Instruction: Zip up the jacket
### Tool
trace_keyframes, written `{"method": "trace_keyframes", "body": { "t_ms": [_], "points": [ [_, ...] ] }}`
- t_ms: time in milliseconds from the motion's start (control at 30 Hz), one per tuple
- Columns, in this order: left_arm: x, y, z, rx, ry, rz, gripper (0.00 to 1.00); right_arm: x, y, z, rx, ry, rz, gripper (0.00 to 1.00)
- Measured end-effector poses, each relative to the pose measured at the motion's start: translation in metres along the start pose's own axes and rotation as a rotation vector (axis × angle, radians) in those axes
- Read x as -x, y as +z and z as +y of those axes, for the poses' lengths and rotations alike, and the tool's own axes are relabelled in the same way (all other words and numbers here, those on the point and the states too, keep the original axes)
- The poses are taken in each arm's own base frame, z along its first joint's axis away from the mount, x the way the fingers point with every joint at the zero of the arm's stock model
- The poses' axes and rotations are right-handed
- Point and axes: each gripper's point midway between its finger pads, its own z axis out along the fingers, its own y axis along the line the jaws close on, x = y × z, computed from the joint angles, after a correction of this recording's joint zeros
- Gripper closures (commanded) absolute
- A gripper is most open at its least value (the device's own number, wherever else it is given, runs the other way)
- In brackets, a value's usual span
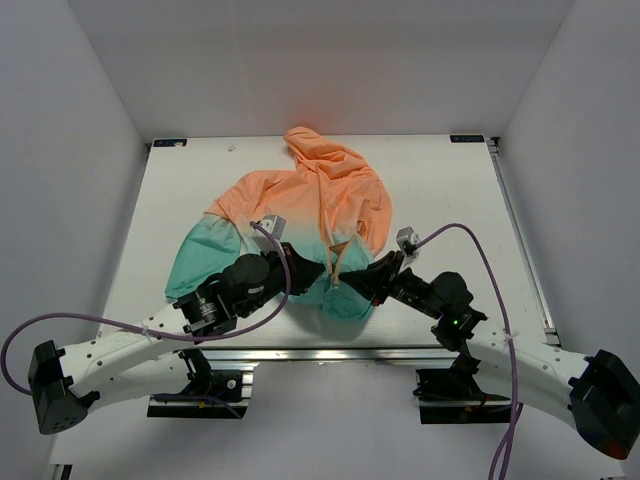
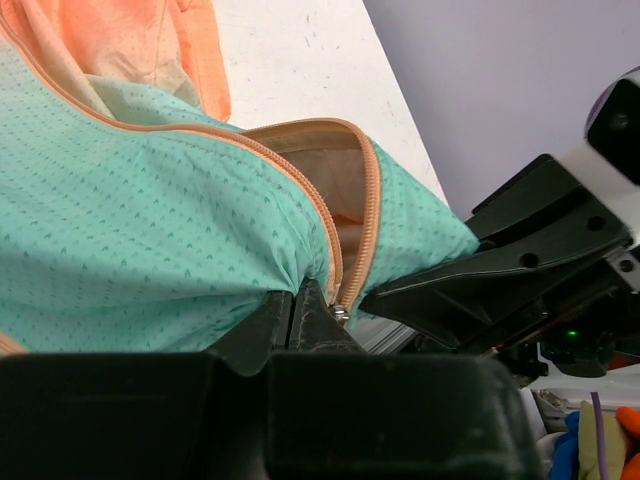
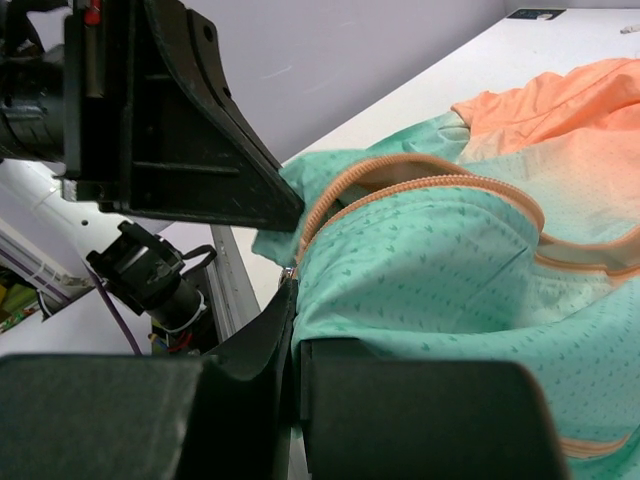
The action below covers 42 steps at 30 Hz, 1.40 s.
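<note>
Left end effector point(image 2: 297, 302), right end effector point(image 3: 293, 300), seemingly tight on jacket point(image 1: 322, 200) hem.

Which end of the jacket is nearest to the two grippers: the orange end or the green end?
The teal-green hem end: the left gripper and the right gripper both pinch it beside the zipper. The orange hood end lies far from them.

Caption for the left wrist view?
Left pincer shut on the jacket at its teal hem, beside the open orange zipper.
</note>
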Motion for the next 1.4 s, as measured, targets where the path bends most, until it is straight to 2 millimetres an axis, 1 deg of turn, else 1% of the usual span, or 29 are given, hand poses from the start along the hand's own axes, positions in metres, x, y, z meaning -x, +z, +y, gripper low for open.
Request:
{"method": "trace_keyframes", "body": {
  "t_ms": [167,867,1100,1400],
  "points": [
    [0.002,-0.002,-0.002,-0.008,-0.005,-0.008,1.00,-0.006,-0.003,-0.004,-0.013,0.005,0.011,1.00],
    [0.001,-0.001,-0.002,-0.010,-0.009,-0.001,1.00,0.002,-0.001,-0.002,-0.005,-0.003,-0.025,1.00],
    [-0.001,-0.001,-0.004,-0.021,-0.009,0.011,1.00,0.000,0.001,-0.003,-0.010,0.003,-0.022,1.00],
    [-0.002,-0.002,-0.005,-0.026,-0.009,0.017,1.00,0.007,0.002,-0.007,-0.035,0.017,-0.054,1.00]
  ]
}}
